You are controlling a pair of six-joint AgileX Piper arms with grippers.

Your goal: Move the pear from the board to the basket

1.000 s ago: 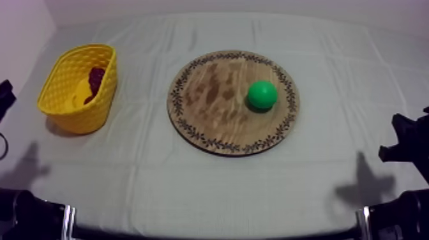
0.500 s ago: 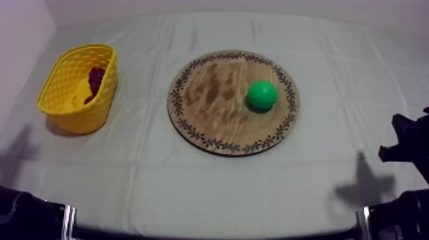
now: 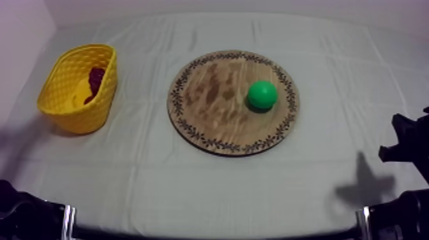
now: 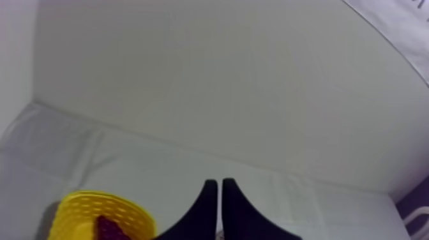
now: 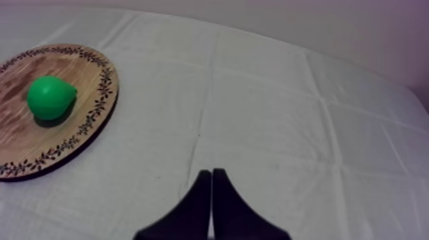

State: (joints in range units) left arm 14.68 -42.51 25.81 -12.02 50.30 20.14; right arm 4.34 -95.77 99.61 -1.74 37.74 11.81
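Top view: the green pear point(image 3: 262, 94) is sitting on the right half of the wooden board point(image 3: 210, 102), nearer the right gripper point(image 5: 212, 173), whose empty fingers are lying together as a narrow wedge, the pear's narrow end is pointing toward that gripper's side of the rim, and open cloth point(image 3: 147, 166) is separating the board from the yellow basket point(image 3: 67, 105) at the far left.

Soft, rather dim, even light lies over the grey-white cloth point(image 3: 210, 191). In the top view the shadows fall toward the lower left of the frame. A small dark one sits under the round green pear point(image 3: 262, 94) on the round wooden board point(image 3: 210, 96). A faint one hugs the yellow basket point(image 3: 96, 105), and a finger-shaped one lies at lower right. A violet tint colours the wall point(image 3: 19, 38) at the upper left. In the right wrist view the pear's shadow lies close against it.
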